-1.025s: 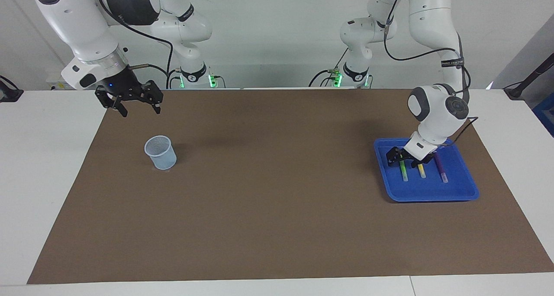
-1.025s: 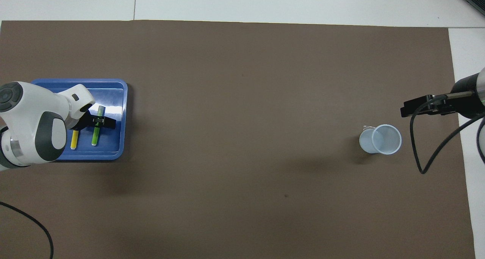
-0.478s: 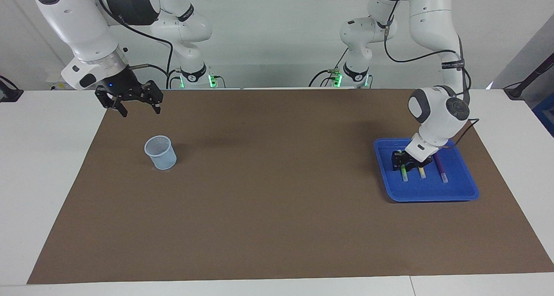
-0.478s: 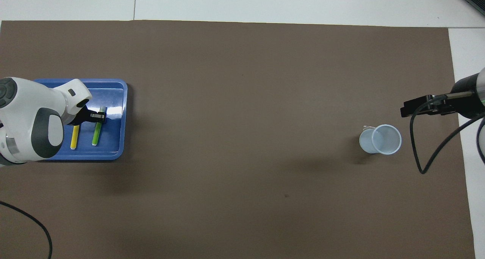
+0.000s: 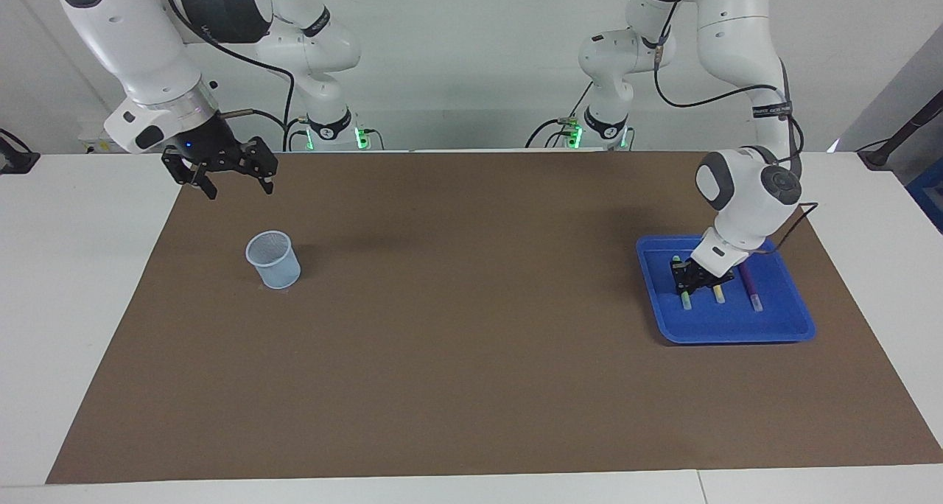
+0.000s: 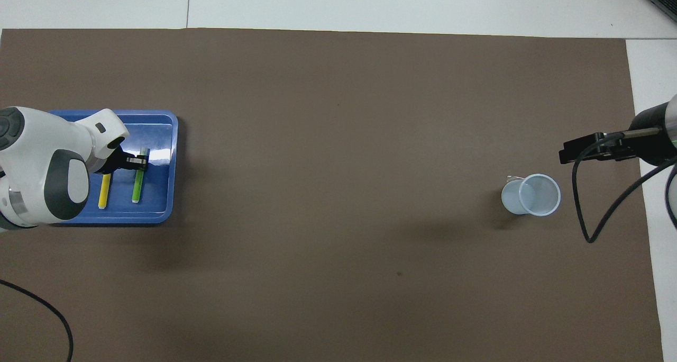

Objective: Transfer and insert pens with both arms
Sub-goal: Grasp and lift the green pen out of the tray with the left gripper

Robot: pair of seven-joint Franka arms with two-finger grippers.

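Waiting wide open over mat near mesh cup (image 5: 273, 259): right gripper (image 5: 237, 180). Clamped on green pen (image 5: 684, 292) near one end, in blue tray (image 5: 781, 331) at 3 o'clock: left gripper (image 5: 690, 277). Probably light, stiff, slick; near-end hold allows tipping.

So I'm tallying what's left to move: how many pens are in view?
3, all in the blue tray: the green pen shut in the left gripper, the yellow pen beside it, the purple pen next along. None seems hidden.
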